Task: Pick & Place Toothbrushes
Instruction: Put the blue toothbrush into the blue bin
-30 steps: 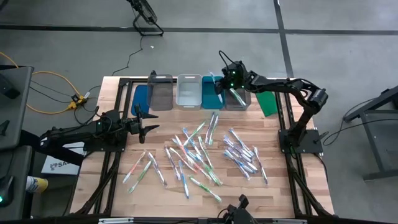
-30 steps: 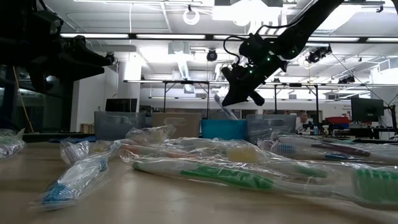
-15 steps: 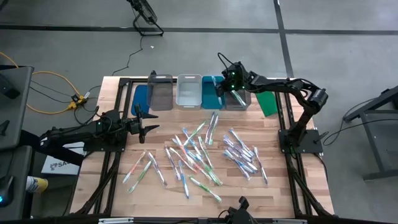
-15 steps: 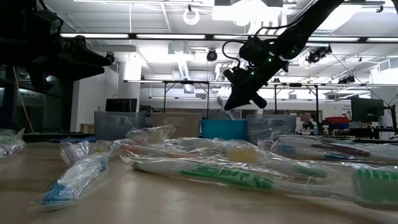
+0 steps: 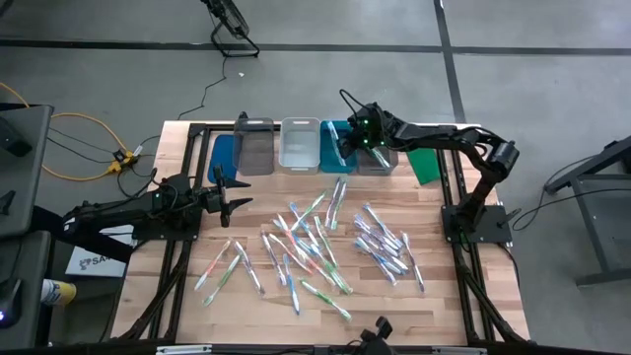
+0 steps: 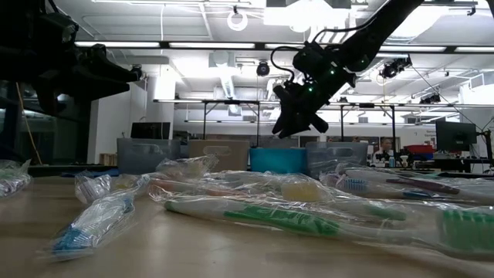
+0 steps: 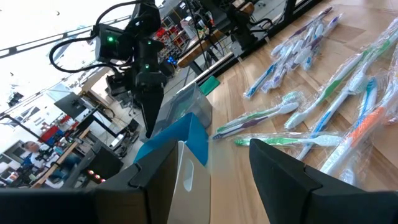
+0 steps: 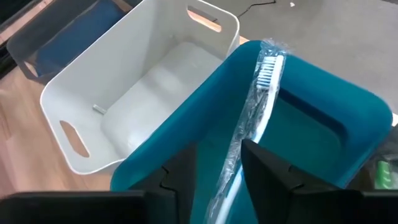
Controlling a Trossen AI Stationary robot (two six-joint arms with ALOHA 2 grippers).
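Hovering over the teal bin [image 8: 323, 124], the right gripper [image 8: 214, 165] has parted fingers flanking a wrapped toothbrush [image 8: 252, 118]; no legible writing.

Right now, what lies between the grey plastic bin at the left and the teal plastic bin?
In the high view, one clear plastic bin stands between the grey plastic bin and the teal plastic bin, all in one row.

Your right arm stretches from its base at the table's right edge toward the far side, its right gripper [image 5: 347, 143] raised well above the table and tilted downward, fingers [image 8: 266, 177] parted with a gap between them. Your left arm lies low along the table's left side, its left gripper [image 5: 237, 194] pointing inward with fingers [image 7: 283, 180] partly open.
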